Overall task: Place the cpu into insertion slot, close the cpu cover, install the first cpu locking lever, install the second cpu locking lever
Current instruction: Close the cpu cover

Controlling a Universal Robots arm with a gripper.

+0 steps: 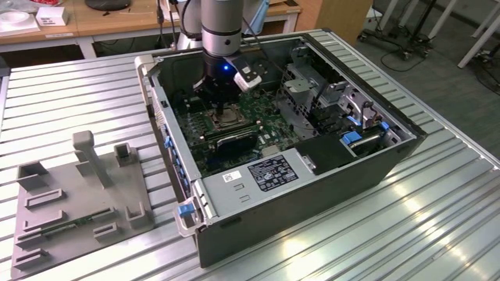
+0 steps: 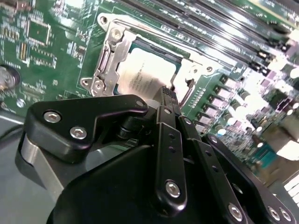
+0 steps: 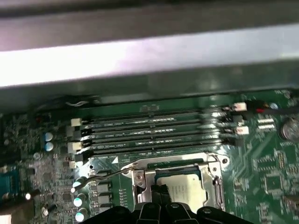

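**Cpu seated, fingertips on its edge**

I see the cpu (image 2: 140,77) (image 3: 184,189) lying flat in the insertion slot (image 2: 159,49) (image 3: 177,167), silvery-beige top facing up. In the exterior view the slot (image 1: 232,123) sits in the upper middle of the frame, directly under the arm. The cpu cover (image 2: 108,58) (image 3: 140,179) appears to lie down around the chip, its silvery frame showing on two opposite sides in both wrist views. A thin wire lever (image 3: 105,173) runs out from one corner of the frame over a row of capacitors (image 3: 79,200); I cannot tell whether it is hooked.

The gripper (image 2: 167,95) (image 3: 161,191) (image 1: 226,112) points straight down at the socket. Its fingers look pressed together with nothing between them, and the tips meet the chip's near edge.

Just beside the socket run the long black memory slots (image 3: 149,133) (image 2: 210,23) on the green motherboard (image 1: 262,108). The board lies inside an open computer case (image 1: 312,193) in the centre of the exterior view, on a ribbed metal table (image 1: 406,234). The arm (image 1: 221,29) enters from the top edge, a blue light (image 1: 225,66) glowing at its wrist. A grey fixture plate (image 1: 78,205) rests in the lower left, well apart from the case.
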